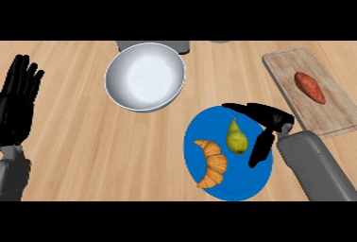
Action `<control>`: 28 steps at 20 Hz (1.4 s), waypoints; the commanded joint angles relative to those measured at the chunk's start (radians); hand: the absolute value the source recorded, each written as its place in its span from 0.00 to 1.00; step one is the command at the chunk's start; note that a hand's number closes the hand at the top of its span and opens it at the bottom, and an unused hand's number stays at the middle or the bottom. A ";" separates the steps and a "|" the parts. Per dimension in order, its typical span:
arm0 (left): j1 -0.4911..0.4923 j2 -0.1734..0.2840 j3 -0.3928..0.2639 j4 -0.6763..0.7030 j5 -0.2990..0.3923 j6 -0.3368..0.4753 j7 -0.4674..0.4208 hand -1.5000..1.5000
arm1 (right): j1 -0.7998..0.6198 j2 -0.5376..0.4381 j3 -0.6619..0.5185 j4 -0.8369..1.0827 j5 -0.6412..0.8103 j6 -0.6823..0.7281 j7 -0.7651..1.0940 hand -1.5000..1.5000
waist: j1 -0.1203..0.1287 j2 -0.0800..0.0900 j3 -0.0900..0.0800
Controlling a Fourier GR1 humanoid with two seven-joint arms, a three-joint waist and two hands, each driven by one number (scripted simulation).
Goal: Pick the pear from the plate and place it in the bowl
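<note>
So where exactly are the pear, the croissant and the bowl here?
pear (237,138): head view, on its yellow-green belly, lying on the blue plate.
croissant (213,163): head view, on the middle of its curved body, left of the pear.
bowl (125,92): head view, upright on the counter.

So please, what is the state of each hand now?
Left hand: open, resting, holding nothing.
Right hand: open beside the pear, holding nothing.

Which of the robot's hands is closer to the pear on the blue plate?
The right. The right robot hand arches over the plate just beside the pear, fingers on its far side. The left robot hand rests open at the counter's left edge, far from it.
</note>
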 commanded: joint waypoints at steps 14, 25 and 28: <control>0.023 -0.032 0.037 -0.026 -0.030 -0.035 0.007 0.50 | 0.023 0.060 -0.030 0.167 0.204 -0.058 -0.101 0.00 | -0.002 0.000 0.000; -0.072 -0.059 0.023 0.036 -0.069 0.005 0.024 0.50 | -0.049 0.097 -0.059 0.266 0.291 -0.232 -0.271 1.00 | -0.002 0.001 0.000; -0.032 -0.008 0.070 0.040 -0.042 -0.035 0.001 0.50 | 0.069 0.117 -0.088 0.157 0.329 -0.344 -0.002 1.00 | -0.040 -0.011 -0.003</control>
